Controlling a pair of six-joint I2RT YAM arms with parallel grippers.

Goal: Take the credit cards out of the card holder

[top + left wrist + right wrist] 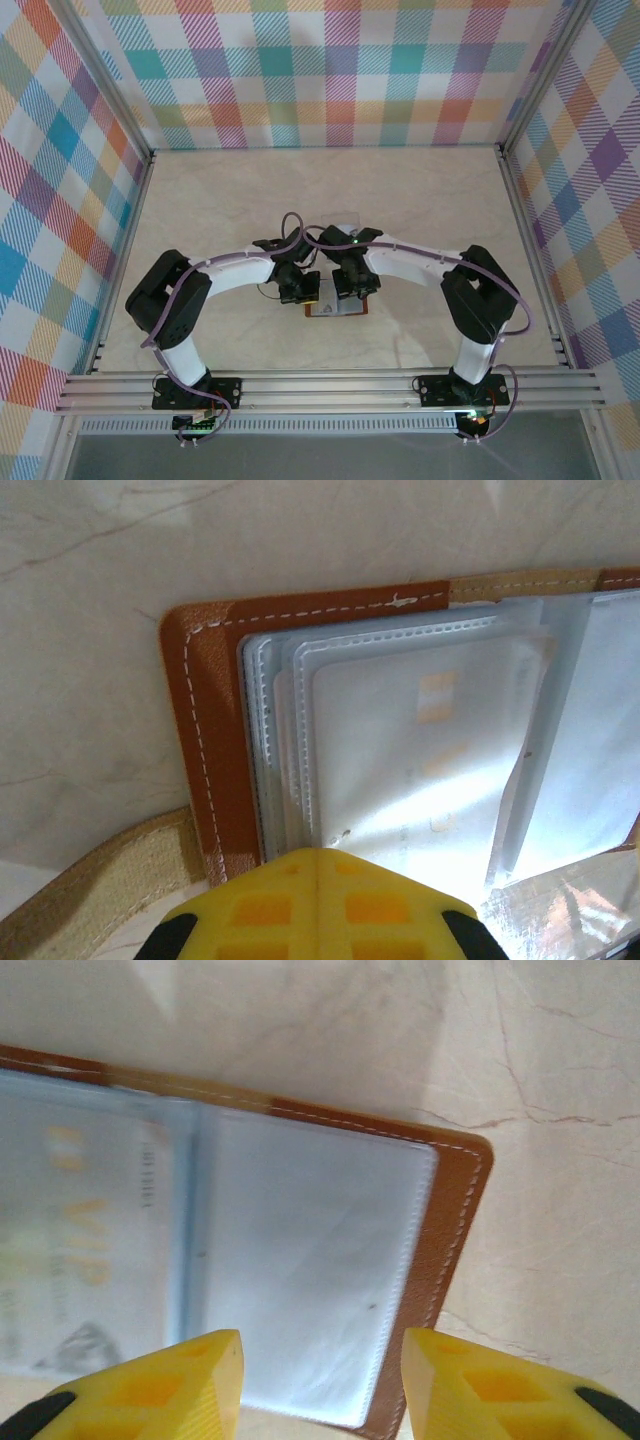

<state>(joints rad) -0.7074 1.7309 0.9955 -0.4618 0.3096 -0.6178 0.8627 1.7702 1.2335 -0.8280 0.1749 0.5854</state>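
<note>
The card holder [337, 308] lies open in the middle of the table [430, 200], under both grippers; the credit cards [420, 770] sit inside its clear pockets [290, 680], so none looks taken out yet; the left gripper [315, 905] is squeezed shut on nothing at the holder's left end; the right gripper [320, 1380] hangs with fingers apart over an empty-looking pocket; the pocket covers block the cards

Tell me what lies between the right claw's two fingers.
Seen from the right wrist, the gap of the open right claw frames the card holder: a pale plastic sleeve and the brown stitched edge lie there.
</note>
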